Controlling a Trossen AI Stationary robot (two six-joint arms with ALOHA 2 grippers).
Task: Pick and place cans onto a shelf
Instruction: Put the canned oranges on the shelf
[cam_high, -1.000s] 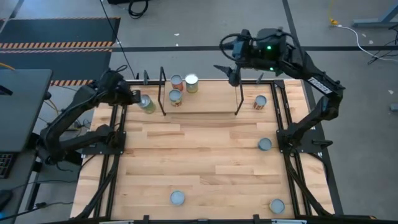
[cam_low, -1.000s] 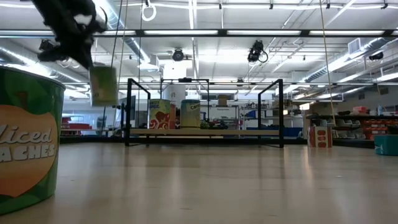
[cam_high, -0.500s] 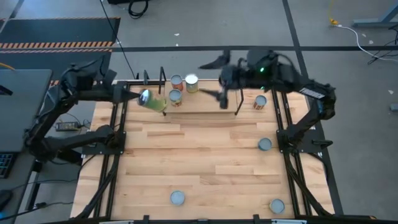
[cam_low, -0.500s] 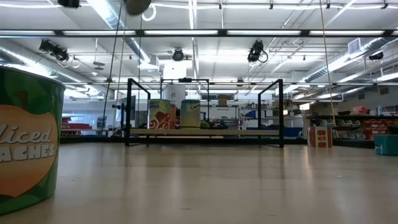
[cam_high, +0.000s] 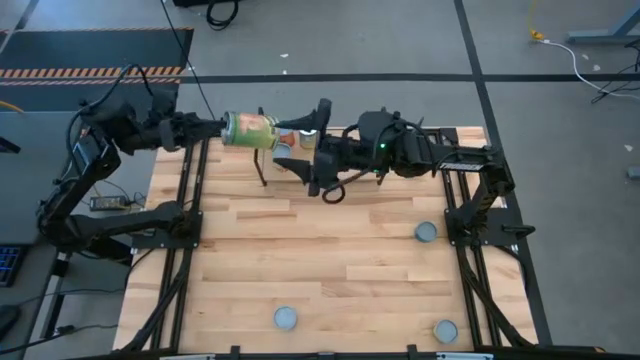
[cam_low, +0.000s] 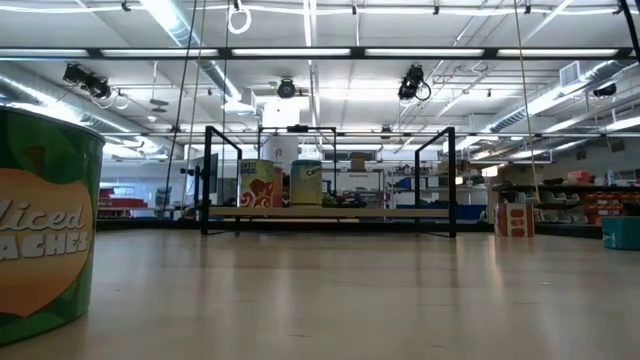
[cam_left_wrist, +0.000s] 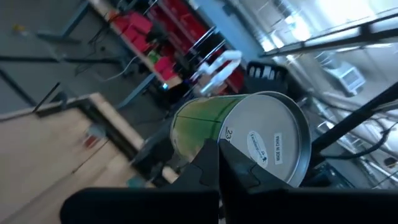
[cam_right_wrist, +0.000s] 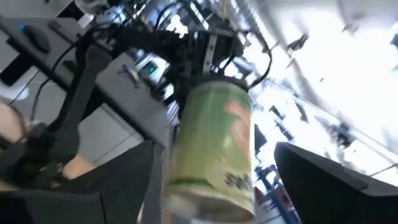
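— Status?

— Seeing the left gripper (cam_high: 216, 128) out over the far left corner of the table (cam_high: 330, 250), clamped shut on a green can (cam_high: 250, 130). Held lying on its side, up in the air, just beside the left end of the shelf (cam_low: 330, 212).

— And on the other side?

— Reaching across the shelf from the right: the right gripper (cam_right_wrist: 217, 149), spread wide. From its own wrist view, looking straight at the green can, framed between the two dark fingers (cam_right_wrist: 124, 180). Not closed on it; cannot tell whether touching.

— Anything from the left wrist?

— Showing the can's flat silver end with a small white sticker, and dark fingers (cam_left_wrist: 217, 171) pressed against its near side.

— Shelf contents?

— Counting two shelf cans (cam_low: 258, 184) side by side on the board toward its left end in the low view, one red and yellow, one teal and white, both upright. Behind them, a paler third, partly hidden. From above, mostly covered by the right arm.

— Elsewhere?

— Four loose cans (cam_high: 426, 232) upright on the table: one just right of the shelf, one near the right edge, two well apart along the near edge. Close to the low camera, a big peaches can (cam_low: 45, 220) at the left.
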